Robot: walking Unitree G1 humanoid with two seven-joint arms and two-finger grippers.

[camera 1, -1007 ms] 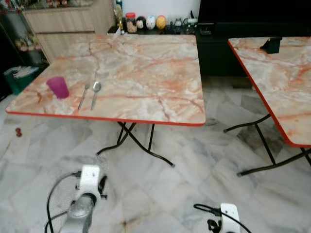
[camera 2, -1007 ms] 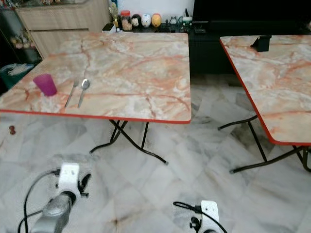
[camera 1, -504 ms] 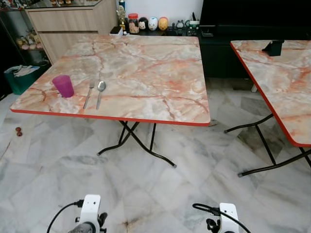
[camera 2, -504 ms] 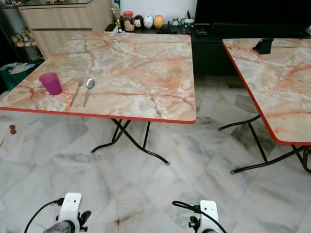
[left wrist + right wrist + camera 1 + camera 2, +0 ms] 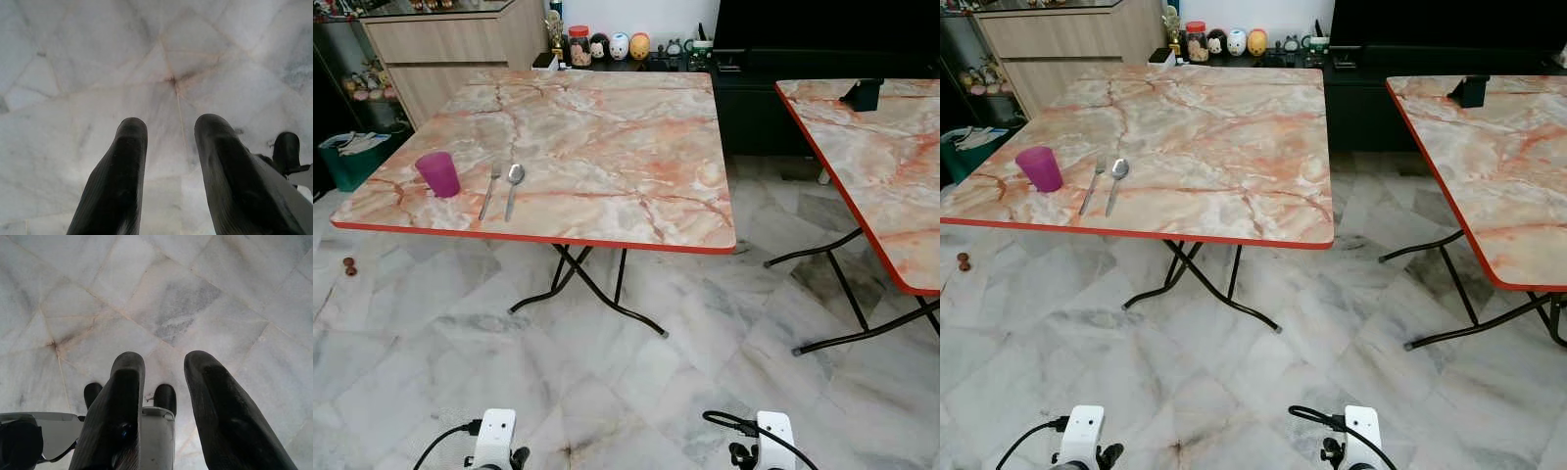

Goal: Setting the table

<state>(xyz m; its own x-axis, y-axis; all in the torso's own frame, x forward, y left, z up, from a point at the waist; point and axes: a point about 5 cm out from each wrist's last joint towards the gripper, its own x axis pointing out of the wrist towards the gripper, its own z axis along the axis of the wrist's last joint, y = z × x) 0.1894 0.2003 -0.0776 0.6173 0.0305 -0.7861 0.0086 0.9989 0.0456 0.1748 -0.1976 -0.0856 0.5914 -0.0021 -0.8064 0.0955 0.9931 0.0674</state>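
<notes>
A marble-patterned folding table (image 5: 607, 127) with a red edge stands ahead of me. Near its left front corner sits a purple cup (image 5: 437, 173), with a fork (image 5: 490, 189) and a spoon (image 5: 513, 186) lying side by side just right of it. Both arms hang low over the tiled floor, well short of the table. In the left wrist view my left gripper (image 5: 171, 126) is open over bare tiles with nothing between its fingers. In the right wrist view my right gripper (image 5: 164, 361) is open too and holds nothing.
A second marble table (image 5: 891, 147) stands to the right with a black object (image 5: 864, 94) on it; a gap of floor separates the tables. Jars and figurines (image 5: 607, 44) line a dark low cabinet behind. A wooden cabinet (image 5: 450, 44) and green bin (image 5: 357, 157) stand at left.
My left arm has dropped from a raised pose down to the bottom edge of the view. The camera has shifted slightly; the cup, fork and spoon lie as before.
</notes>
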